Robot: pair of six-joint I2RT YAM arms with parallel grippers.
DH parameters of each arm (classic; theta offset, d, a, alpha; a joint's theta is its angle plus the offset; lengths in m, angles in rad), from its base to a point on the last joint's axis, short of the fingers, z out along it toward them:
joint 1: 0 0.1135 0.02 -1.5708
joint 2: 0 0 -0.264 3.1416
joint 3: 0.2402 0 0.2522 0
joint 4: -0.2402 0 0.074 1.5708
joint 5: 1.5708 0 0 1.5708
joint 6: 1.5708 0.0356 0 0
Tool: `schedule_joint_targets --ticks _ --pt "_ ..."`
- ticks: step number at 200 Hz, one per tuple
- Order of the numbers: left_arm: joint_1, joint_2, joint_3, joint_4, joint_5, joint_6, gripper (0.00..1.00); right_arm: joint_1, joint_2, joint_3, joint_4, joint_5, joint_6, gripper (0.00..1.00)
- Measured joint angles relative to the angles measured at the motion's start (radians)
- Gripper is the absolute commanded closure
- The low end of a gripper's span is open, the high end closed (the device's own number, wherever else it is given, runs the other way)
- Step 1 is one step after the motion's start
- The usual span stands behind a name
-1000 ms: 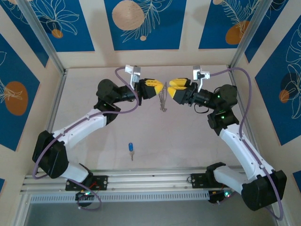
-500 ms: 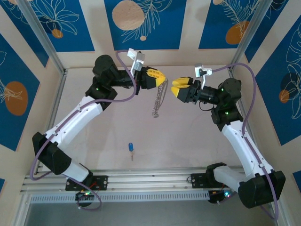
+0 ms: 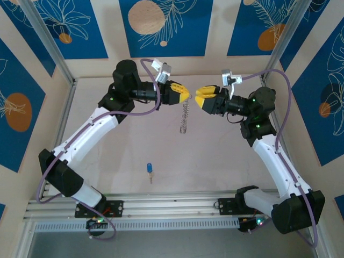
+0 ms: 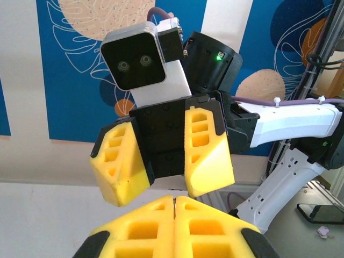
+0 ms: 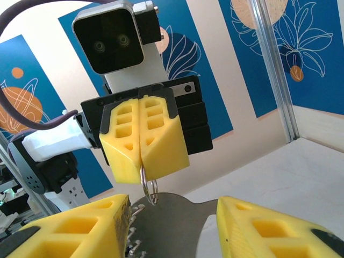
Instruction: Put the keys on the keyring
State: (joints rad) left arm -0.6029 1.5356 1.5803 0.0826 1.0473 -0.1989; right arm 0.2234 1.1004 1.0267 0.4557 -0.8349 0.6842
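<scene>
Over the pale surface, walled in blue leaf-print panels, the left fingers were pinched shut on the silvery ring of the keyring. The right fingers stood partly apart and empty just beside it. I judged the right fingers should close on the ring before an arm dropped to the key, which lay well apart near the front edge, and gripped its blue head so the short blade stayed free for threading. The keyring hung in mid-air as a flat grey tag with a chain along it.

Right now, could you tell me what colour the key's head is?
The key's head is blue, best seen in the top view.
</scene>
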Motion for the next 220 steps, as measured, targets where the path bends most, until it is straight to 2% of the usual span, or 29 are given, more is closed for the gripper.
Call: schedule_joint_targets --ticks 51,98,151,171,205,220 --pt "0.001 0.0 0.001 -0.002 0.0 0.0 1.0 0.029 0.016 0.0 0.03 0.017 0.004 0.57" --pt "0.001 0.006 0.006 0.0 0.005 -0.003 1.0 0.04 0.018 0.0 0.062 0.037 0.011 0.67" --pt "0.004 0.018 0.025 0.005 0.011 -0.011 1.0 0.053 0.032 0.0 0.076 0.042 0.014 0.73" --pt "0.004 0.018 0.028 0.006 0.011 -0.014 1.0 0.057 0.034 0.0 0.079 0.042 0.014 0.8" --pt "0.007 0.019 0.029 0.011 0.006 -0.031 1.0 0.061 0.035 0.0 0.09 0.04 0.013 1.0" --pt "0.01 0.019 0.029 0.018 0.005 -0.039 1.0 0.062 0.035 0.0 0.093 0.042 0.015 1.0"
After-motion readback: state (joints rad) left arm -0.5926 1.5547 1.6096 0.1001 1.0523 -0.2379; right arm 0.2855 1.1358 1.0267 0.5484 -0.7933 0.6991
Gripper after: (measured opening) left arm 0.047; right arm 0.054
